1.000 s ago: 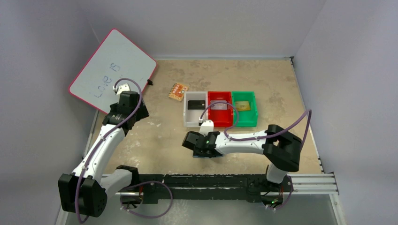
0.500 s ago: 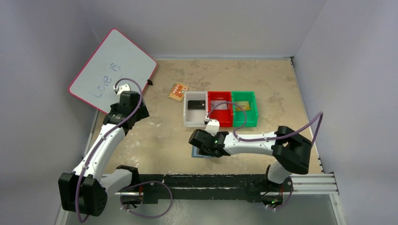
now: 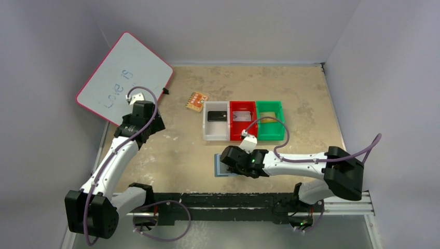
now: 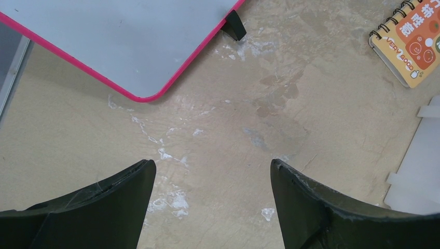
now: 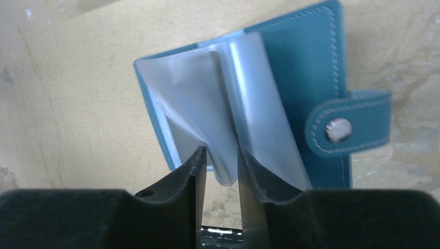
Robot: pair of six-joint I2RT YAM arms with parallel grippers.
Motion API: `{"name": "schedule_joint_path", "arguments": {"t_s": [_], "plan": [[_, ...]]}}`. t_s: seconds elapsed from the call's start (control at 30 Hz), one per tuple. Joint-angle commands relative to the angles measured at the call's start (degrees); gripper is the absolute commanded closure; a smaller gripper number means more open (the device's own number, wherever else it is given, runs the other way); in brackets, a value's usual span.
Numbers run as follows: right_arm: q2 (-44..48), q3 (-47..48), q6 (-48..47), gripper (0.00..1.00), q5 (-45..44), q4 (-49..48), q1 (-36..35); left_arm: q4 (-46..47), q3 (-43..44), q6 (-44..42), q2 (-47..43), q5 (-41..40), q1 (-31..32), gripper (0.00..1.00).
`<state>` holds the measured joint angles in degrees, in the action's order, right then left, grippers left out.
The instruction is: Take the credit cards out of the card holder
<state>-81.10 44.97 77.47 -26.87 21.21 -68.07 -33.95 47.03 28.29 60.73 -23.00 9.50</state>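
The blue card holder (image 5: 306,67) lies open on the table near the front edge; it also shows in the top view (image 3: 222,167). Its clear plastic sleeves (image 5: 207,98) stand up from it. My right gripper (image 5: 222,155) is closed on the corner of one sleeve, and in the top view (image 3: 234,162) it sits over the right part of the holder. No card shows in the sleeves. A black card (image 3: 217,116), a silver-grey card (image 3: 242,115) and a gold card (image 3: 268,116) lie in the bins. My left gripper (image 4: 212,171) is open and empty over bare table.
White (image 3: 206,129), red (image 3: 244,136) and green (image 3: 271,136) bins stand side by side behind the holder. A pink-edged whiteboard (image 3: 124,78) leans at the back left. An orange patterned notebook (image 3: 197,100) lies beside the bins.
My right arm has moved a little to the right along the front of the table, uncovering part of the card holder. The left arm has not moved.
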Motion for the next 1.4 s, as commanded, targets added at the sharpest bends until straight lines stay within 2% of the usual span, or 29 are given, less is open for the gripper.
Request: {"name": "schedule_joint_path", "arguments": {"t_s": [0.0,0.17,0.47,0.73,0.93,1.17,1.37], "plan": [[1.7,-1.4,7.7,0.67,-4.0,6.3,0.3,1.2,1.2,-0.4,0.1,0.5,-0.2,0.19],[2.0,-1.2,11.4,0.63,-5.3,10.5,0.3,1.2,1.3,-0.3,0.1,0.7,-0.2,0.2],[5.9,-2.8,15.3,0.65,-7.7,13.2,0.3,1.2,1.2,-0.4,0.2,0.6,-0.2,0.2],[5.7,-3.8,21.6,0.52,-8.0,19.0,0.3,1.3,1.2,-0.5,0.8,1.0,-0.2,0.21],[7.1,-3.4,24.8,0.49,-9.4,23.9,0.3,1.2,1.3,-0.5,0.7,0.9,-0.2,0.21],[14.5,-6.9,25.1,0.48,-9.3,22.5,0.3,1.2,1.3,-0.6,0.8,1.3,-0.2,0.21],[21.7,-6.0,17.4,0.49,-9.0,19.5,0.3,1.3,1.3,-0.7,0.9,1.6,-0.2,0.21]]}}
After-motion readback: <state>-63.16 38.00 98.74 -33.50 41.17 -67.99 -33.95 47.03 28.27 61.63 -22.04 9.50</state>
